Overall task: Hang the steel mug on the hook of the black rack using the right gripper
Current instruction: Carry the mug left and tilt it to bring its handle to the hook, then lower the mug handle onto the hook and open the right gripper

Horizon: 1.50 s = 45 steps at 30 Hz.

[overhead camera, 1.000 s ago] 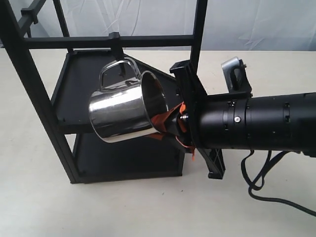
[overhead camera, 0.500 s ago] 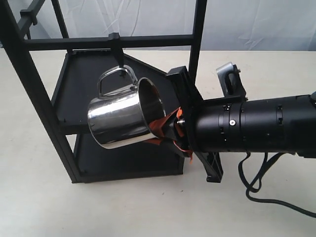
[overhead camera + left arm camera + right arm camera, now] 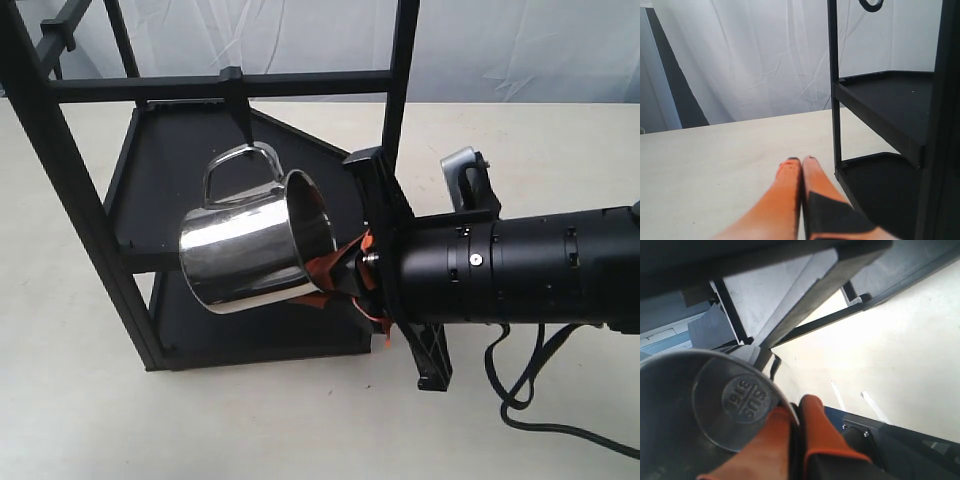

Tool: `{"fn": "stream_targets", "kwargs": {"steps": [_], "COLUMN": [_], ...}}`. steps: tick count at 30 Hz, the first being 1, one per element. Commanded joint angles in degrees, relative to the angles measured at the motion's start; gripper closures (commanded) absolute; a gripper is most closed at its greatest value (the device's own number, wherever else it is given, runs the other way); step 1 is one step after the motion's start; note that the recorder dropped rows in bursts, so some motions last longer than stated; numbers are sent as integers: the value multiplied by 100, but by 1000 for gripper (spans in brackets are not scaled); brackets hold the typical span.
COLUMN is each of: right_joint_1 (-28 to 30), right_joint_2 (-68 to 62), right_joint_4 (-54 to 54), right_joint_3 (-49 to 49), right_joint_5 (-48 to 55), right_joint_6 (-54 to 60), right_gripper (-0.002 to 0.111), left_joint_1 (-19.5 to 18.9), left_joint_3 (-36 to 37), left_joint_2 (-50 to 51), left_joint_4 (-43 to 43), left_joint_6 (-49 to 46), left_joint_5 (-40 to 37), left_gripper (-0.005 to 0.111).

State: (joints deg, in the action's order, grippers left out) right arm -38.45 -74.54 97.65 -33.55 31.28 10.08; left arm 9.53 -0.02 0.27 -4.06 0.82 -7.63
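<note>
The steel mug [image 3: 245, 250] hangs tilted on its side in front of the black rack [image 3: 62, 180], its mouth toward my right gripper [image 3: 328, 272]. That gripper is shut on the mug's rim, one orange finger inside and one outside. The thin handle [image 3: 240, 165] points up, just under the tip of the rack's hook [image 3: 240, 115]; I cannot tell if they touch. The right wrist view looks into the mug [image 3: 715, 405], with the right gripper [image 3: 799, 407] pinching its rim. My left gripper [image 3: 801, 161] is held shut and empty above the table beside the rack [image 3: 890, 100].
The rack's two black shelves [image 3: 170, 190] lie behind and below the mug. A front post [image 3: 400, 70] stands close to the right arm's wrist. A black cable [image 3: 530, 385] loops on the beige table [image 3: 250, 420] under the right arm.
The right arm has rolled and dipped slightly, and the mug has sunk a little, so its handle now sits lower under the hook. The grip on the rim is unchanged.
</note>
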Motion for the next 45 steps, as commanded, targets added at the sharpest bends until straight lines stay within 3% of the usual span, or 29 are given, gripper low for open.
{"fn": "stream_targets", "kwargs": {"steps": [1,15,17,21,25,33,45], "right_joint_1": [11,11,11,11,11,11,11], "right_joint_2": [0,0,0,0,0,104,834], "right_joint_4": [-531,-725,-725,-751,-751,-916,-1202], "right_joint_3": [75,75,75,75,75,75,75], "right_joint_5": [-321,-577,-577,-597,-597,-478,-1105], "right_joint_6": [66,66,66,66,66,66,66], "right_gripper": [109,108,100,69,54,54,54], "left_joint_1": [27,27,27,27,27,27,27], "left_joint_3": [2,2,2,2,2,2,2], "left_joint_2": [-27,-27,-27,-27,-27,-27,-27], "left_joint_4": [-4,-4,-4,-4,-4,-4,-4], "left_joint_6": [14,14,14,14,14,14,14], "left_joint_5": [30,30,30,30,30,30,30], "left_gripper": [105,105,105,105,105,105,105]}}
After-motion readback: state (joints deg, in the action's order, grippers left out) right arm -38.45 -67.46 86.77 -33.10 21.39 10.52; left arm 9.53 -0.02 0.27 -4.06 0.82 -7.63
